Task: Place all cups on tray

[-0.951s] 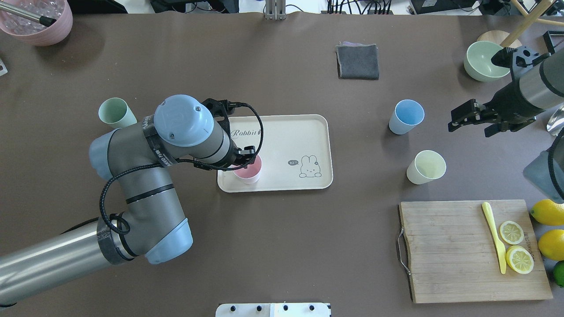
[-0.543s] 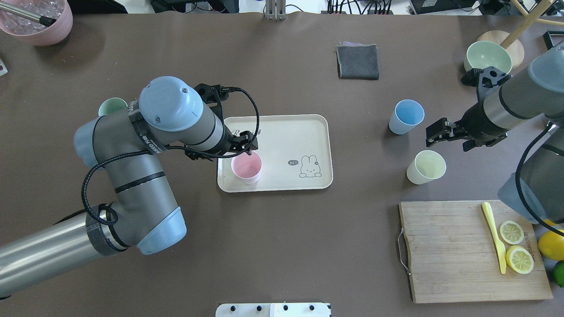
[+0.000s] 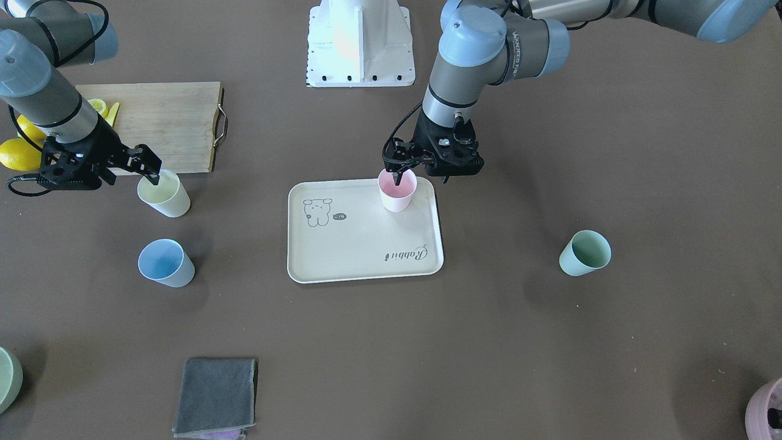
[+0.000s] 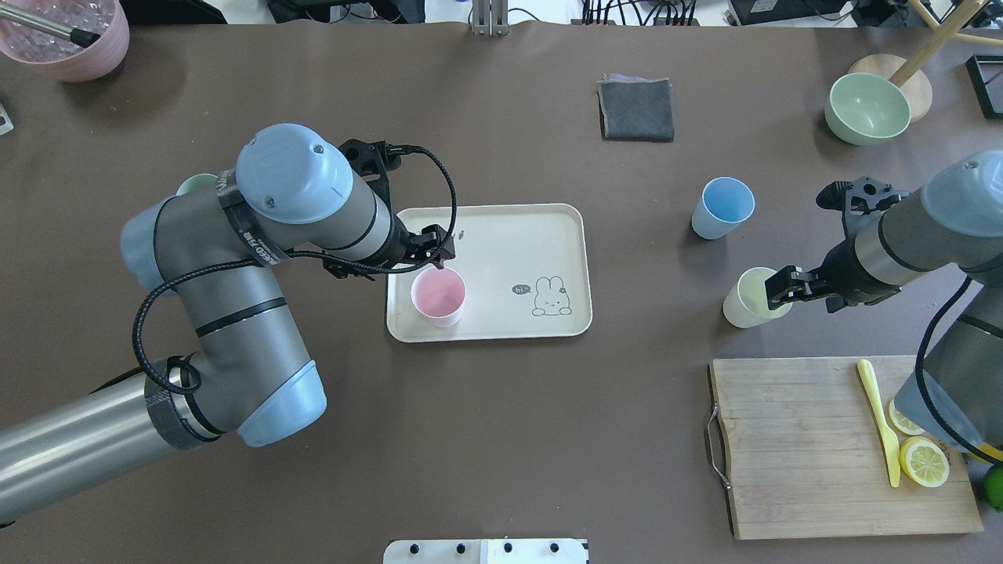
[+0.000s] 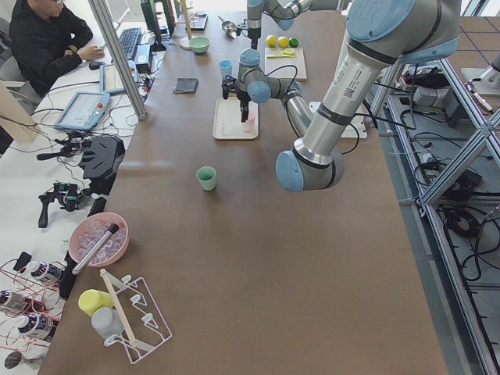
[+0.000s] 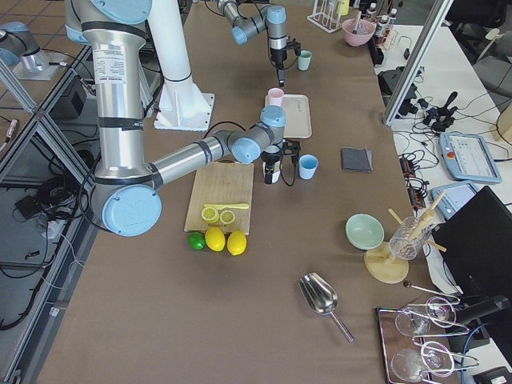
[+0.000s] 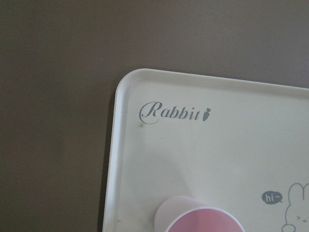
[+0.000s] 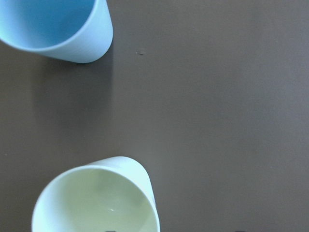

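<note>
Pale grained wood lay nearest the robot in the overhead view: a rectangular cutting board [image 4: 815, 446] with a metal handle, at 4 o'clock from the tray, carrying two lemon slices [image 4: 925, 462]. The bench [image 4: 509, 439] under everything was a matte brown sheet.

Past the board sat the tray [image 4: 509, 235], a flat cream rectangle with rounded corners, a raised rim, a printed rabbit and "Rabbit" in script. The pink cup [image 4: 439, 296], smooth, matte and tapered, stood upright on the tray toward its 7 o'clock corner. The left gripper [image 3: 397, 174] hung at that cup's far rim, its jaws fully open and gripping nothing.

At 3 o'clock from the tray the pale yellow cup [image 4: 748, 301] stood on the bench. The right gripper [image 4: 783, 288] was at its rim with jaws spread, not clamped on it. The blue cup [image 4: 722, 205] stood apart at 2 o'clock. The mint cup [image 3: 585, 253] stood at 9 o'clock, well clear of the tray.

Farthest off lay a folded grey cloth [image 4: 636, 108] at 1 o'clock and a round pale green bowl [image 4: 866, 108] at the bench's far right.
</note>
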